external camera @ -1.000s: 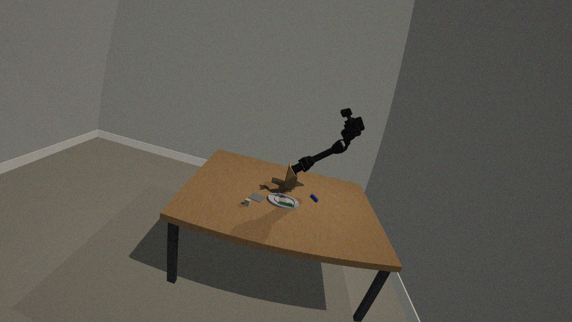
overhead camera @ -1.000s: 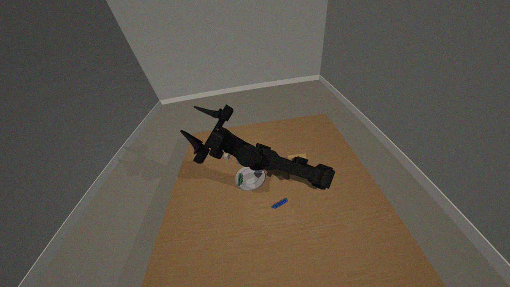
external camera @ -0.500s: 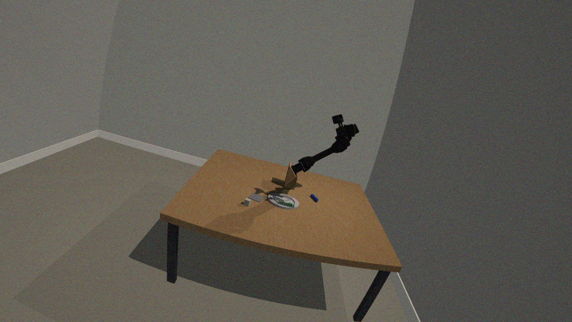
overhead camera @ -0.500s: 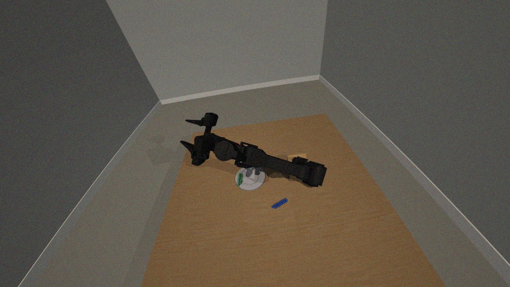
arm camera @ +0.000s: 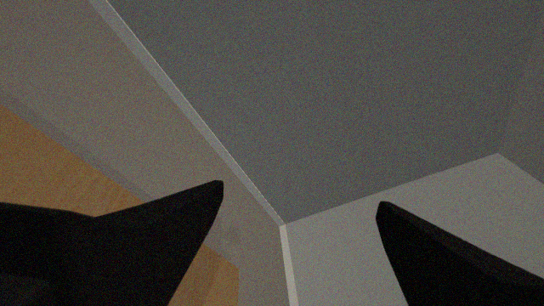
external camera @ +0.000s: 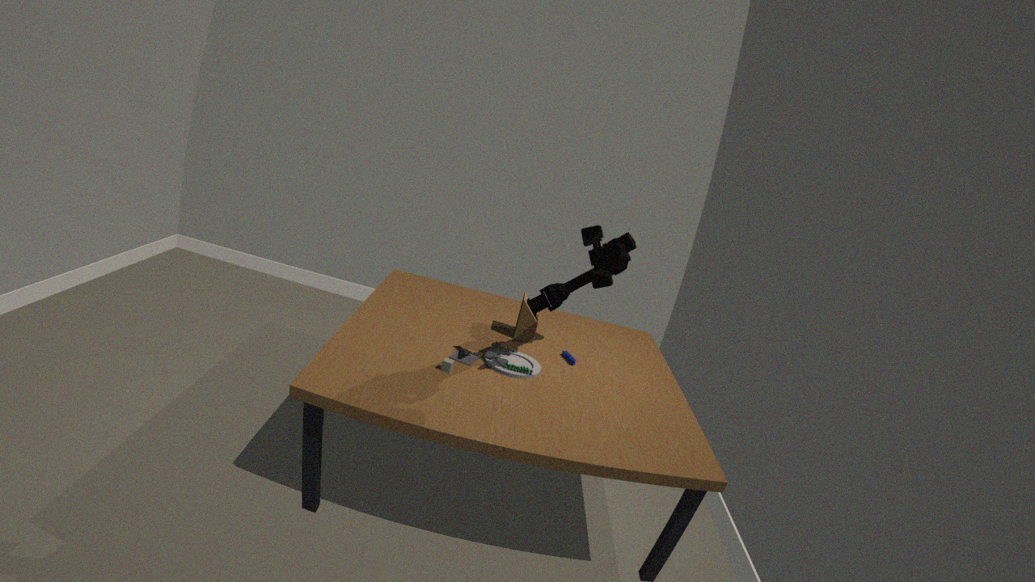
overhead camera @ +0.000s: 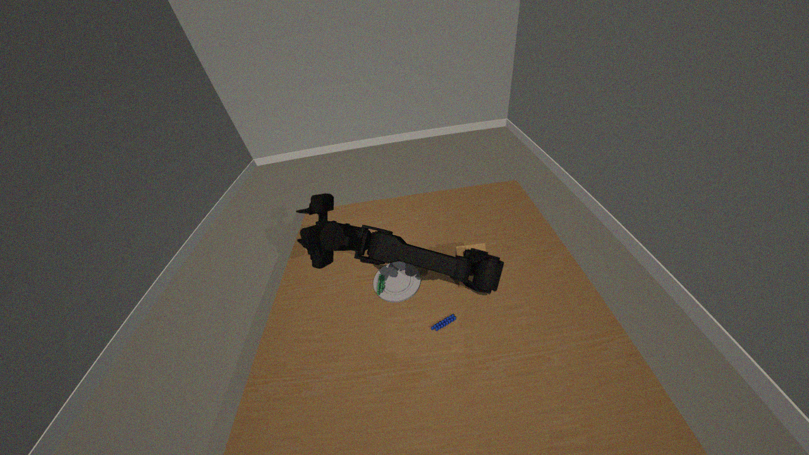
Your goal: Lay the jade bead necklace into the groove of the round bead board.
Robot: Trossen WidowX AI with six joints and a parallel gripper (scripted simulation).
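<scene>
The jade bead necklace (overhead camera: 381,284) (external camera: 519,369) is a green double row of beads. It lies bunched on one side of the white round bead board (overhead camera: 404,291) (external camera: 531,367), at the left in the top view and the near side in the exterior view. It does not run around the ring groove; whether any bead sits in the groove is too small to tell. My gripper (overhead camera: 298,226) (arm camera: 297,199) is open and empty, raised high above the table and away from the board. The wrist view shows no necklace or board. The arm's shadow covers part of the board.
A blue bead strand (overhead camera: 443,322) (external camera: 568,357) lies on the table beside the board. A small pale cube (external camera: 448,365) and a flat grey square (external camera: 466,358) lie on the other side. A wooden panel (external camera: 524,323) stands by the arm's base.
</scene>
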